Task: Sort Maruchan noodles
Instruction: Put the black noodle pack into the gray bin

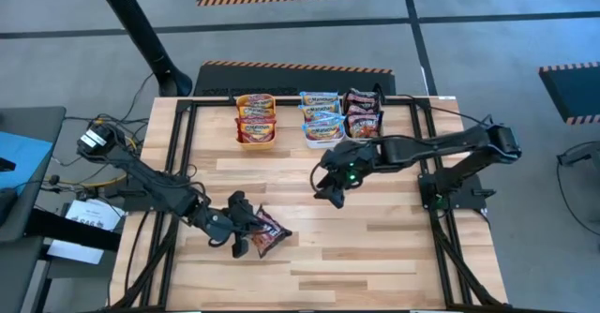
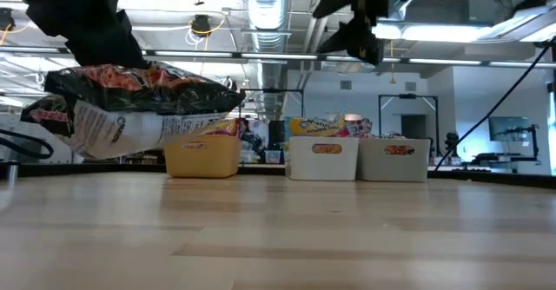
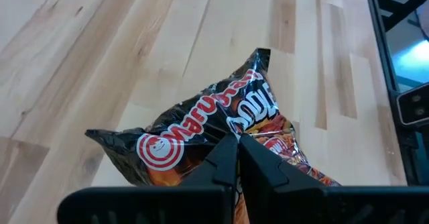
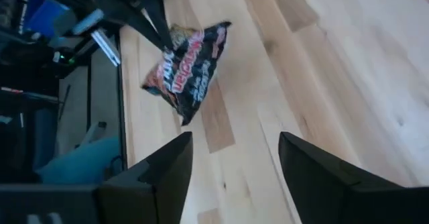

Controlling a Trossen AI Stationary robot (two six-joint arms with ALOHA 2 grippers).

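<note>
A dark maroon-red Maruchan packet (image 1: 269, 232) is off the table near its near-left part, held by my left gripper (image 1: 246, 238), which is shut on it. The low view shows the packet (image 2: 143, 108) in the air above the wood. My right gripper (image 1: 330, 193) hovers open over the table's middle, touching nothing; its wrist view shows the packet (image 4: 188, 70) farther off. Other packets lie in three bins at the far edge: orange-yellow ones in the orange bin (image 1: 255, 141), light blue ones in the white bin (image 1: 322, 142), dark ones in the grey bin (image 1: 364, 133). My left gripper pinches the dark maroon-red packet between its two fingers (image 3: 224, 158) by the wrapper's upper face, near the middle. The fingers come slanting down from the table's left. The packet is lifted clear and sticks out past the fingertips roughly level, crumpled at the pinch.
Black frame rails (image 1: 183, 144) run along the table's left and right sides. The three bins stand in a row at the far edge (image 2: 326, 158). Bare wood lies between the bins and the grippers. Cables and equipment (image 1: 94, 140) sit off the table's left side.
</note>
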